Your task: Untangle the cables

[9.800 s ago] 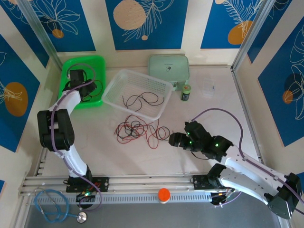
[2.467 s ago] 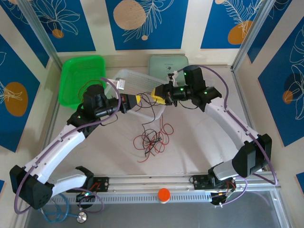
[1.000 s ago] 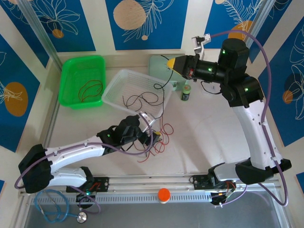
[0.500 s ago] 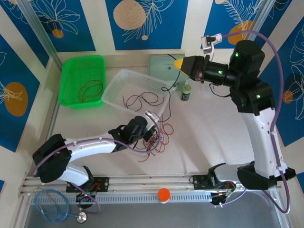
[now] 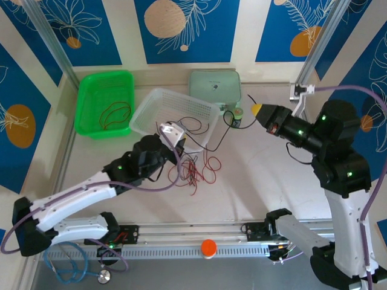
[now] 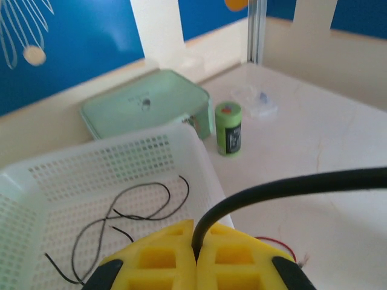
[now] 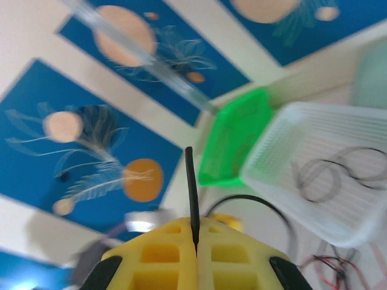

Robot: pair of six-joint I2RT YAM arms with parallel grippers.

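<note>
The black cable [image 5: 224,139] runs slack between my two grippers. My left gripper [image 5: 171,134] hovers by the near edge of the white basket [image 5: 202,109], its yellow fingers [image 6: 157,263] shut on the black cable [image 6: 290,187], which arcs off to the right. Off to the right and raised, my right gripper [image 5: 257,110] is shut on the cable's end, and a short black stub [image 7: 189,181] sticks up from its pads. On the table beneath the left gripper lies the red cable [image 5: 202,172] in a loose tangle, with thin black strands mixed in.
A loose black wire [image 6: 136,205] lies inside the white basket. The green basket [image 5: 91,90] at the back left holds a red wire [image 5: 115,113]. A mint box [image 5: 214,84] and a small green can [image 5: 237,116] stand at the back. An orange knob [image 5: 208,247] sits on the front rail.
My left gripper shut on the black cable at the tangle and lifted it toward the white basket. The right gripper swung right and higher, pulling the cable end along.
</note>
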